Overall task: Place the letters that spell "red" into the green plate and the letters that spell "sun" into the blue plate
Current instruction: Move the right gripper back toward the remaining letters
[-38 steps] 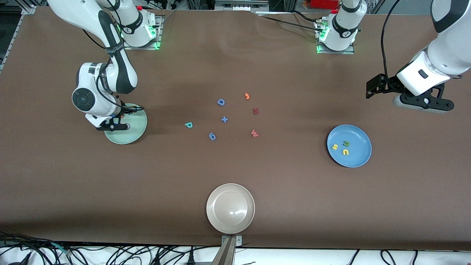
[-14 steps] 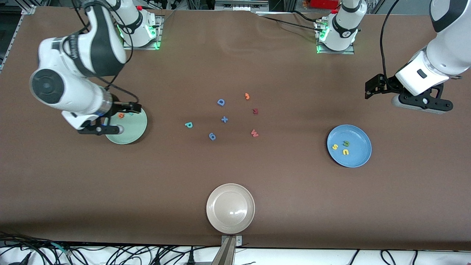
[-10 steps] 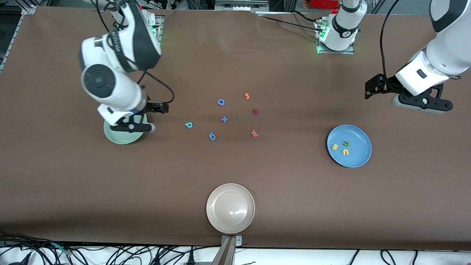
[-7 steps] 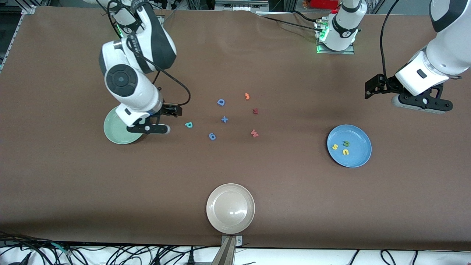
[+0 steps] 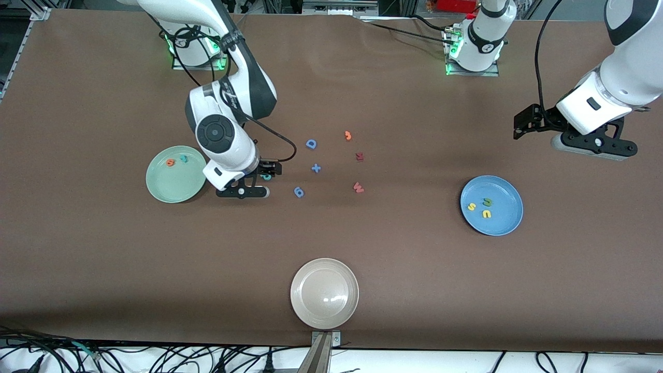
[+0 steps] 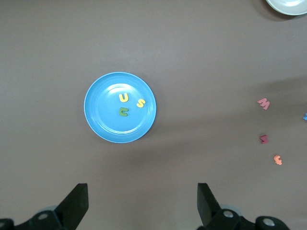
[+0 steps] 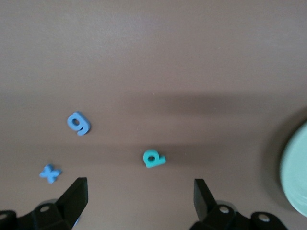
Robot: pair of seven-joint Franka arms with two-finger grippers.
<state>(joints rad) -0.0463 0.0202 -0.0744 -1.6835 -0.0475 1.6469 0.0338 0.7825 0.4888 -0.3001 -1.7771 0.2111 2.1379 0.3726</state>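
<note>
Round-bowled foam "d" (image 7: 154, 158) below open right hand (image 7: 139, 201)

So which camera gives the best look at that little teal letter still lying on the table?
The right wrist view: the teal letter lies bare on the table, whole and unobstructed. The front view shows only a sliver of it under the right end effector. The left wrist view misses it.

The teal d (image 7: 154, 158) lies flat on the table, between the right gripper's (image 7: 139, 201) spread fingers (image 7: 76, 194) — untouched. Well off from them, the green plate (image 5: 161, 186) holds the orange e (image 5: 170, 162) and teal r (image 5: 183, 158). The blue plate (image 6: 102, 129) — under the left fingers (image 6: 76, 203) — holds the yellow s (image 6: 140, 103), yellow u (image 6: 123, 97) and green n (image 6: 123, 112).
</note>
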